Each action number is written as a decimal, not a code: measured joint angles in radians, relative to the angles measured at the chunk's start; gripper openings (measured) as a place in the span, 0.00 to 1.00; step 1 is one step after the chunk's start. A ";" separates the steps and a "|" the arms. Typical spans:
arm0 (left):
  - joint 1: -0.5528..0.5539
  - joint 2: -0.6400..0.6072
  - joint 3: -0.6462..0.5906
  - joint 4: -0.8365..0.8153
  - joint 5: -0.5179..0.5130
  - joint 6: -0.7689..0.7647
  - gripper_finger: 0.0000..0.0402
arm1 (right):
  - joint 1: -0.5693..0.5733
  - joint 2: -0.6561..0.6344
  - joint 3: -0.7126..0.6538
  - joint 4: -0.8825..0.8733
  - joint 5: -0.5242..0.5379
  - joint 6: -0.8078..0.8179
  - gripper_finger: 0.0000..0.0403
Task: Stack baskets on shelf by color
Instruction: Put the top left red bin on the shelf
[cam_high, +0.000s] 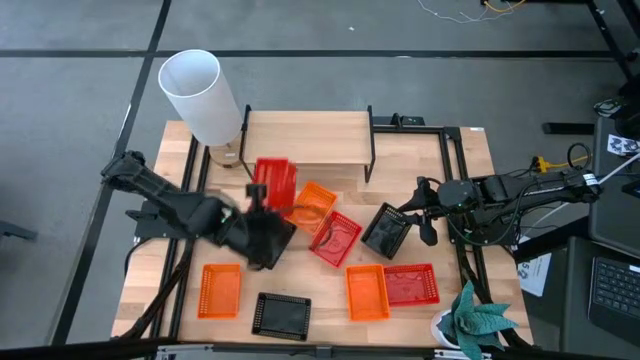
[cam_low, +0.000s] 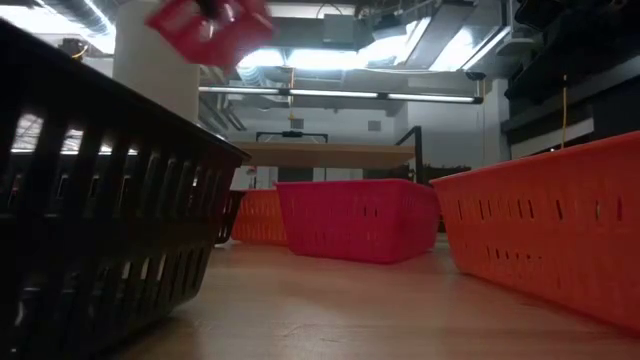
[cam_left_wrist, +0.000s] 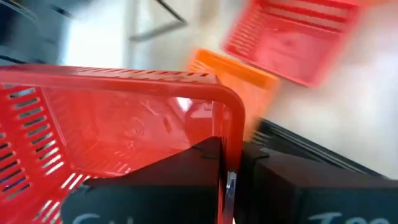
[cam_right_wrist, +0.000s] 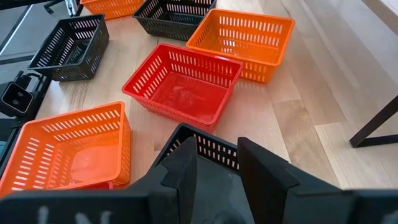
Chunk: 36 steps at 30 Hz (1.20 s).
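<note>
My left gripper (cam_high: 262, 198) is shut on a red basket (cam_high: 275, 182), held up in the air near the front of the shelf (cam_high: 310, 138). In the low view the red basket (cam_low: 210, 25) shows high above the table. My right gripper (cam_high: 418, 212) is open at the right end of a black basket (cam_high: 385, 230). In the right wrist view its fingers (cam_right_wrist: 186, 165) stand over that basket's near rim (cam_right_wrist: 214, 151); I cannot tell whether they touch it. The shelf's light wood top carries nothing. My left gripper holds the red basket by one side wall, at the rim (cam_left_wrist: 229, 134). One finger (cam_left_wrist: 180, 165) is inside the basket and the other (cam_left_wrist: 286, 174) is outside. The basket is lifted clear of the table and tilted.
On the table lie orange baskets (cam_high: 315, 203) (cam_high: 220, 290) (cam_high: 366, 292), red baskets (cam_high: 335, 238) (cam_high: 412, 283) and black baskets (cam_high: 280, 315) (cam_right_wrist: 168, 15). A tall white cylinder (cam_high: 200, 95) stands at the shelf's left end. A green plant (cam_high: 478, 320) is at the near right corner.
</note>
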 joint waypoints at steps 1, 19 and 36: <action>0.042 0.000 0.000 0.019 0.010 0.048 0.00 | 0.000 0.000 0.000 0.000 0.000 0.000 0.29; 0.799 0.032 0.015 -0.037 0.429 0.511 0.00 | 0.000 0.000 0.000 0.000 -0.001 0.000 0.29; 0.889 0.100 0.016 -0.011 0.539 0.571 0.02 | 0.000 0.003 -0.027 0.000 -0.003 0.003 0.29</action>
